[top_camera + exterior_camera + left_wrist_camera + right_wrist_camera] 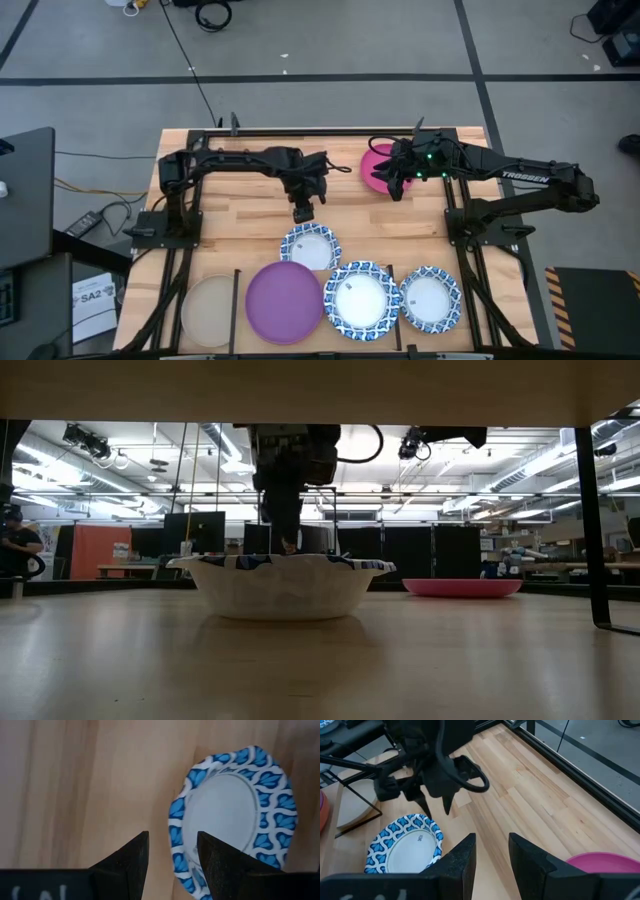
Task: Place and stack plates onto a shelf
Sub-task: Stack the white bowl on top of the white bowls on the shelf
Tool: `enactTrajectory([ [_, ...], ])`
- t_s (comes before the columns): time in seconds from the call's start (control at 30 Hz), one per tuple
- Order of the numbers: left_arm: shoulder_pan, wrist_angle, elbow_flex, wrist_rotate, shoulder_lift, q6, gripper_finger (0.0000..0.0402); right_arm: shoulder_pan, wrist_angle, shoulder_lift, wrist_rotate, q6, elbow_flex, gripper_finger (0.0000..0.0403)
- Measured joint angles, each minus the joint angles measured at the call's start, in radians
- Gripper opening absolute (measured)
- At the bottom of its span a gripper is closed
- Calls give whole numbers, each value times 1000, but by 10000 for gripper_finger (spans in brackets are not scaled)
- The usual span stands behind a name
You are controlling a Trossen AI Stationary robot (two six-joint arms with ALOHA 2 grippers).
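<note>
Left end effector [303, 212] hangs above the bare tabletop [240, 215], just beside the rim of a blue-rimmed plate [310, 247]; its fingers [131, 862] stand apart with nothing between them. In the low view it sits directly behind that plate [283, 586].

Right end effector [398, 187] hovers over the near edge of the magenta plate [375, 167] at the far side of the tabletop; its fingers [457, 857] are parted by a narrow gap and empty.

Along the shelf [236, 285], behind thin black bars: beige plate [209, 310], purple plate [285, 301], then two further blue-rimmed plates [360, 298], [430, 299] side by side, the first overlapping the purple plate's edge.
</note>
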Motion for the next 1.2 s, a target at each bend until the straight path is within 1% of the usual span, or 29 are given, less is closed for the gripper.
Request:
enactTrajectory([
  [0.27, -23, 126, -102, -10, 0, -6, 173, 0, 0, 0, 0, 0, 0, 121],
  [0.73, -64, 269, -256, -15, 0, -77, 173, 0, 0, 0, 0, 0, 0, 121],
  [1.07, -96, 291, -271, -22, 0, -73, 173, 0, 0, 0, 0, 0, 0, 121],
  [1.2, -95, 291, -271, -60, 0, -77, 169, 0, 0, 0, 0, 0, 0, 121],
])
